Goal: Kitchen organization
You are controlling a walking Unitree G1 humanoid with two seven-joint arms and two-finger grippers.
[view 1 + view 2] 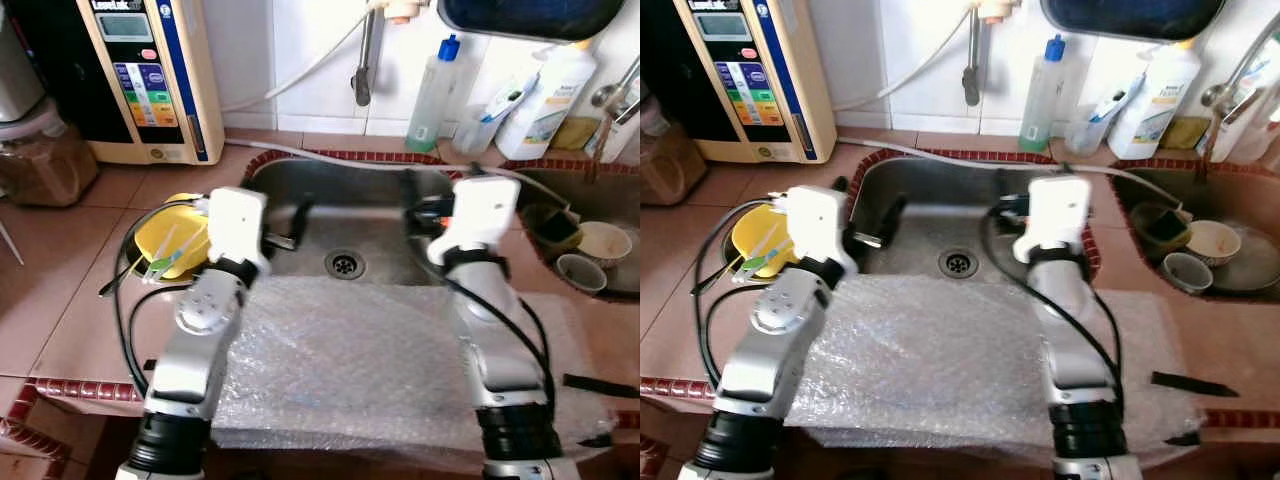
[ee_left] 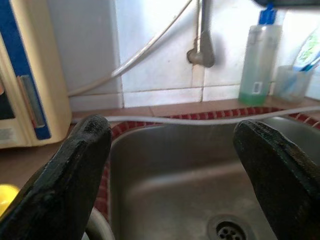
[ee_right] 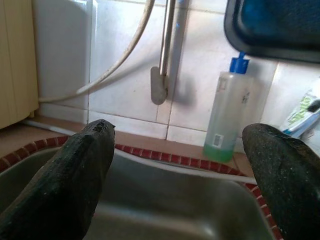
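Bubble wrap sheet (image 1: 350, 350) spread over counter edge, front of sink (image 1: 350, 215). Judged light, limp, slippery; best pinched at free edge. Left gripper (image 2: 170, 165) and right gripper (image 3: 180, 170) held over basin, fingers spread, nothing grasped. Yellow bowl (image 1: 170, 245) partly hidden behind left arm.

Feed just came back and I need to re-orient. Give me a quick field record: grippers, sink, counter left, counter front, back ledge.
left gripper: open, empty, over the sink's left side
right gripper: open, empty, over the sink's right side
sink: steel basin, drain visible
counter left: yellow bowl, black cables beside it
counter front: bubble wrap sheet under both arms
back ledge: green soap bottle, white bottle
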